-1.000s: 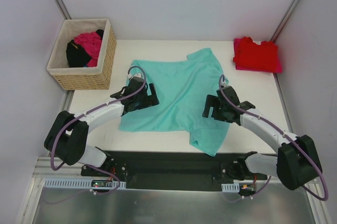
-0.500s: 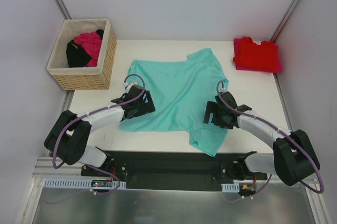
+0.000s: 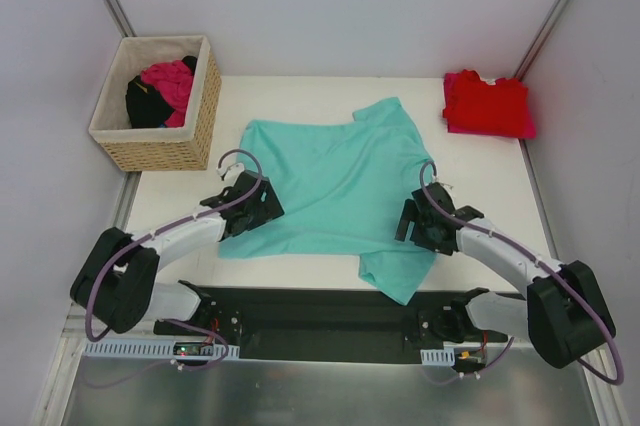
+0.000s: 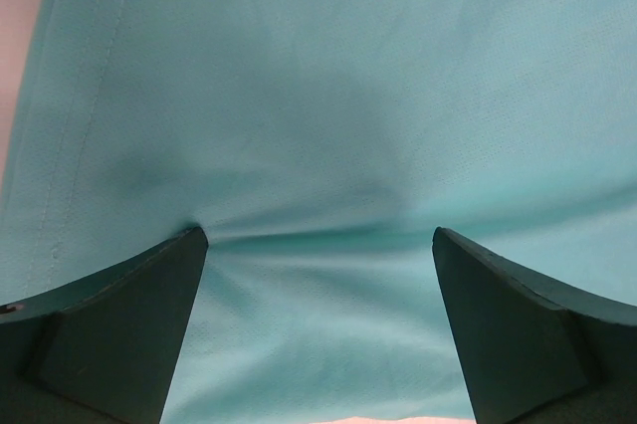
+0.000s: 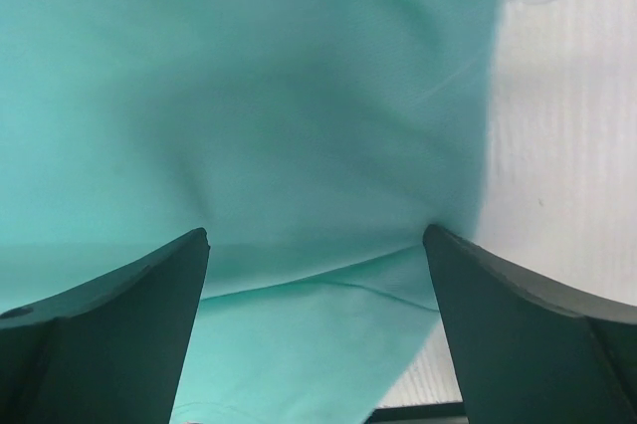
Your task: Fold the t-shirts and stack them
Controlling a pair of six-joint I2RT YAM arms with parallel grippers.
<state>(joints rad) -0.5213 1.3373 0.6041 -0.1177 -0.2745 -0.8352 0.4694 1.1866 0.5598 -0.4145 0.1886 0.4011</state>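
Note:
A teal t-shirt (image 3: 330,181) lies spread in the middle of the table, its near right part bunched and reaching the table's front edge. My left gripper (image 3: 266,208) is open and low on the shirt's near left corner; in the left wrist view its fingertips (image 4: 189,245) press into the teal cloth (image 4: 328,96). My right gripper (image 3: 411,223) is open on the shirt's near right side, and its fingertips (image 5: 199,245) rest on creased teal cloth (image 5: 249,96). A folded red t-shirt (image 3: 487,104), pink showing beneath it, lies at the far right corner.
A wicker basket (image 3: 195,131) at the far left holds magenta cloth (image 3: 170,81) and black cloth (image 3: 145,104). White walls close in the table on three sides. The black mounting rail (image 3: 320,311) runs along the near edge.
Both grippers have moved toward the near edge while staying low on the teal shirt. The shirt's near hem has shifted nearer with them.

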